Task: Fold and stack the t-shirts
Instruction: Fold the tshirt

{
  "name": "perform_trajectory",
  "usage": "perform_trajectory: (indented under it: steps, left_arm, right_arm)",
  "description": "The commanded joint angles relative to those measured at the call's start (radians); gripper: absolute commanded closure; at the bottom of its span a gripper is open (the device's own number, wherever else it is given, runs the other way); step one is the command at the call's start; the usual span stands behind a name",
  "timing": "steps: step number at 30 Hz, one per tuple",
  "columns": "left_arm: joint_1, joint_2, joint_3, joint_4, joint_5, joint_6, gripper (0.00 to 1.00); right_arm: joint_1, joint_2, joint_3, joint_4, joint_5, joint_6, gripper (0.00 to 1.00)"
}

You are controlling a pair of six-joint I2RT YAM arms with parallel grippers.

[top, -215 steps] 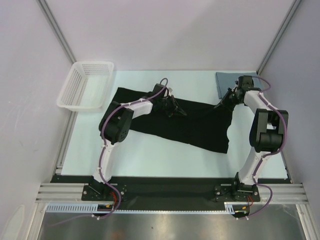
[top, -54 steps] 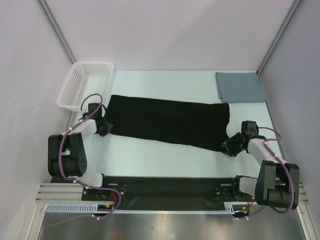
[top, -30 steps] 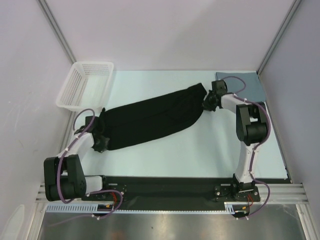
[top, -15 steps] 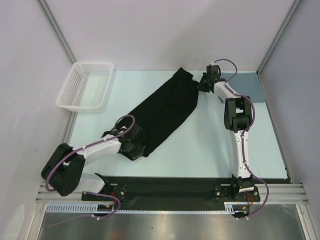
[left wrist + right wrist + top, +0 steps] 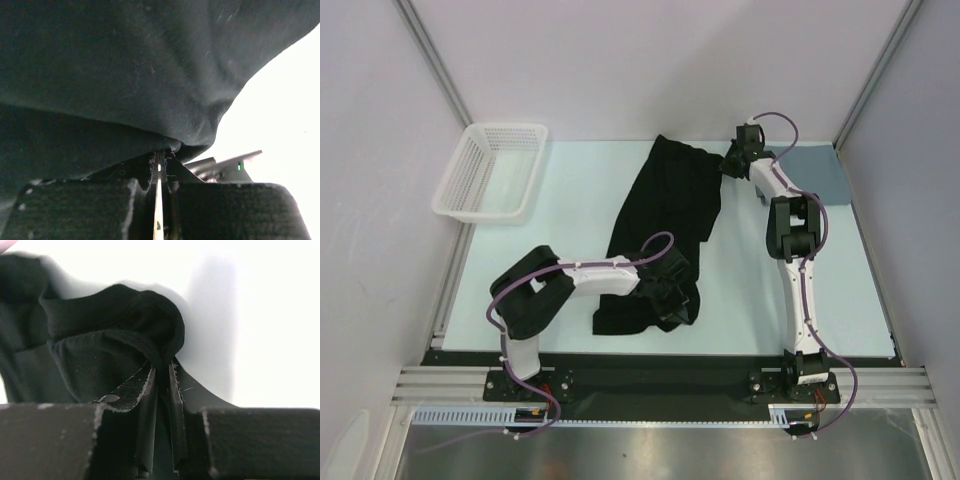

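Observation:
The black t-shirt (image 5: 665,215) lies as a long folded band running from the far middle of the table toward the near edge. My left gripper (image 5: 672,292) is shut on its near end; in the left wrist view the jaws are pressed together on a fold of the black cloth (image 5: 125,75). My right gripper (image 5: 730,160) is shut on the far end, where a bunched corner of black cloth (image 5: 150,325) is pinched between its fingers. The slate grey-blue t-shirt (image 5: 820,175) lies folded at the far right corner, partly behind the right arm.
A white mesh basket (image 5: 490,170) sits at the far left, over the table's edge. The pale table surface (image 5: 550,240) shows between the basket and the black shirt. The walls close in on the left, back and right.
My left gripper has swung right along the near side with the shirt's near end. The black shirt has turned from a diagonal to nearly front-to-back. The right gripper has moved toward the far edge.

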Motion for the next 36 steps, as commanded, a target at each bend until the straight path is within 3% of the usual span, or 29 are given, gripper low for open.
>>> perform_trajectory:
  steps: [1,6,11,20,23,27,28,31,34,36]
  left_arm:
    - [-0.024,-0.002,0.003,0.071,0.113,-0.003,1.0]
    - [-0.026,-0.036,-0.079,0.137,0.158,0.023,1.0]
    - [-0.033,-0.048,-0.102,0.178,0.185,0.037,1.0]
    - [-0.085,0.013,-0.056,0.238,0.253,0.066,0.96]
    - [-0.105,0.03,-0.01,0.267,0.255,0.061,0.84]
    - [-0.116,0.009,0.007,0.246,0.264,0.089,0.66]
    - [-0.116,-0.007,0.0,0.244,0.261,0.099,0.56]
    - [-0.112,-0.077,-0.036,0.252,0.277,0.142,0.42]
    - [-0.09,-0.158,-0.025,0.223,0.297,0.233,0.31]
    - [-0.078,-0.189,0.039,0.166,0.311,0.344,0.31]
  right_arm:
    - [-0.037,-0.038,0.007,-0.11,0.118,-0.062,0.82]
    - [-0.067,-0.038,0.013,-0.067,0.098,-0.102,0.81]
    - [-0.071,0.078,0.184,-0.074,0.067,-0.137,0.81]
    - [-0.061,0.114,0.18,0.048,-0.006,-0.15,0.79]
    - [-0.056,0.138,0.212,0.052,-0.017,-0.138,0.77]
    - [-0.056,0.146,0.284,-0.019,-0.003,-0.156,0.55]
    - [-0.054,0.126,0.287,-0.03,0.0,-0.167,0.51]
    - [-0.054,0.079,0.283,-0.082,0.009,-0.196,0.38]
    - [-0.05,-0.018,0.265,-0.16,0.03,-0.226,0.32]
    - [-0.05,-0.108,0.231,-0.207,0.038,-0.236,0.27]
